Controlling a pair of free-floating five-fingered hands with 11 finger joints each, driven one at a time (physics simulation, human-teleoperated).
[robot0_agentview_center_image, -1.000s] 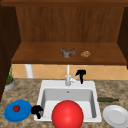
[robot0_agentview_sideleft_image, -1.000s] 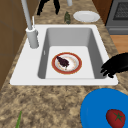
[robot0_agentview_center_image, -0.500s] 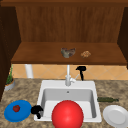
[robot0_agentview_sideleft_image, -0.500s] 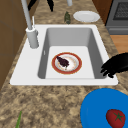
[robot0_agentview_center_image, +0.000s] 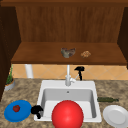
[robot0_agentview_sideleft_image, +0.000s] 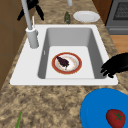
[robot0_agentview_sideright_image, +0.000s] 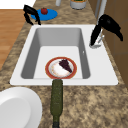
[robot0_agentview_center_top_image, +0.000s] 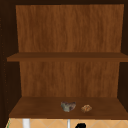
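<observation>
Two black hands float at a white kitchen sink (robot0_agentview_center_image: 42, 90) set into a speckled stone counter (robot0_agentview_center_image: 27, 90). The right hand (robot0_agentview_center_image: 79, 69) hangs behind the sink just beside the white faucet (robot0_agentview_center_image: 67, 75), at the faucet's right side in the front view; its fingers (robot0_agentview_sideright_image: 94, 37) are straight and point downward toward the faucet's base, holding nothing, and whether they touch the faucet cannot be told. The left hand (robot0_agentview_center_image: 36, 110) hovers over the sink's front left corner, between the basin and a blue plate (robot0_agentview_center_image: 15, 113), its fingers curled loosely downward and empty. The blue plate lies on the counter left of the sink and carries a small red tomato (robot0_agentview_center_image: 16, 108). Inside the basin sits a red-rimmed plate (robot0_agentview_sideleft_image: 66, 63) with a dark piece of food (robot0_agentview_sideleft_image: 62, 61) on it. Right of the sink, a dark green bottle (robot0_agentview_center_image: 107, 99) lies on its side, with a white plate (robot0_agentview_center_image: 116, 115) near it. Above, a wooden shelf (robot0_agentview_center_image: 37, 56) holds two small objects.
</observation>
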